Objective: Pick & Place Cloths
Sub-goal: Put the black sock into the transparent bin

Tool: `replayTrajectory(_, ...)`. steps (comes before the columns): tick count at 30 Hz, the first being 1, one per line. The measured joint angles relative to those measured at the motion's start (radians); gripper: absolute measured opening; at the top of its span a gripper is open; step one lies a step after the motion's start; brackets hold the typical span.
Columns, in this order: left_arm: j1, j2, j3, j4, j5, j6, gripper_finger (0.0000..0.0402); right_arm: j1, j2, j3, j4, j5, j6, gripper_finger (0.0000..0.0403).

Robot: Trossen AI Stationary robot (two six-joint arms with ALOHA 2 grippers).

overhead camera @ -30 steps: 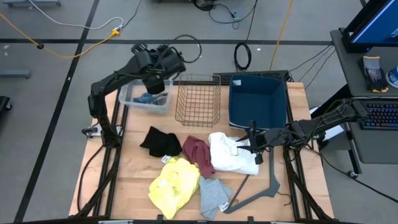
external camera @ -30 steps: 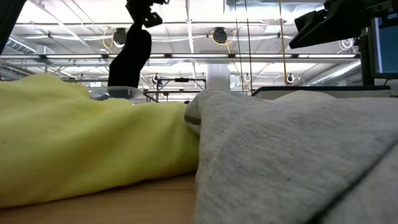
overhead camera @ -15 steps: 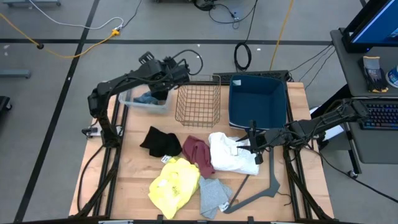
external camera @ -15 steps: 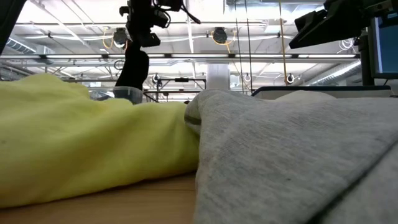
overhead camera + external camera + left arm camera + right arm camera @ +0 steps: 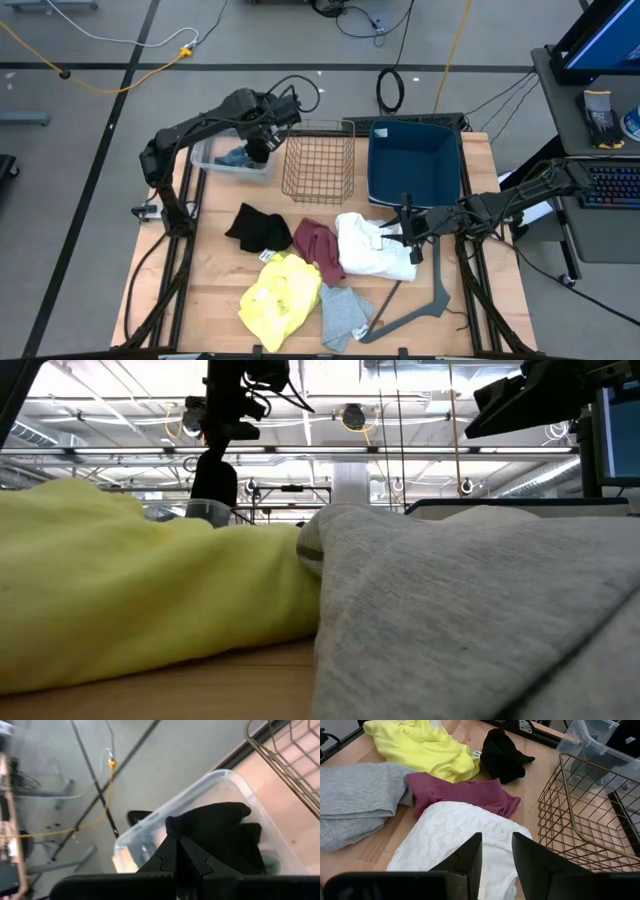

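My left gripper (image 5: 258, 146) (image 5: 177, 840) hovers over the clear plastic bin (image 5: 228, 168) at the table's far left, shut on a dark cloth (image 5: 220, 827) (image 5: 213, 480). A teal-blue cloth (image 5: 234, 157) lies in that bin. My right gripper (image 5: 405, 232) (image 5: 495, 852) waits open well above the white cloth (image 5: 368, 248) (image 5: 455, 832). A black cloth (image 5: 258, 228), a maroon one (image 5: 316, 245), a yellow one (image 5: 280, 296) and a grey one (image 5: 345, 312) lie flat on the table. My left gripper pinches the dark cloth between its two fingers at a bunched upper fold (image 5: 172, 826), coming from above and pointing down. The cloth hangs slack below the fingers, lifted off the table, with its lower part inside the clear bin.
A gold wire basket (image 5: 318, 160) stands right of the clear bin, with a blue tub (image 5: 413, 165) beyond it. A grey angled hanger-like bar (image 5: 425, 305) lies near the right front edge. Bare wood shows at the table's left front.
My left gripper has come down toward the clear bin and shifted a little toward the wire basket, its wrist turning. The dark cloth has gone down with it, and less of it now hangs above the bin's rim.
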Motion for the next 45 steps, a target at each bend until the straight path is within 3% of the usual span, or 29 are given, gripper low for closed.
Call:
replayTrajectory(6,0.049,0.0,0.0,0.0,0.1,-0.026,0.0,0.0,0.0,0.0,0.0,0.0,0.0,0.01)
replayTrajectory(16,0.116,-0.001,-0.005,0.001,0.177,-0.054,0.0,0.0,0.0,0.0,0.0,0.0,0.0,0.01)
replayTrajectory(24,0.191,-0.002,-0.175,0.0,0.243,-0.08,0.0,0.0,0.0,0.0,0.0,0.0,0.0,0.01)
replayTrajectory(33,0.252,-0.001,-0.335,-0.001,0.237,-0.111,0.0,0.0,0.0,0.0,0.0,0.0,0.0,0.01)
replayTrajectory(45,0.281,-0.001,-0.356,0.0,0.234,-0.132,0.0003,0.0,0.0,0.0,0.001,0.0,0.0,0.01)
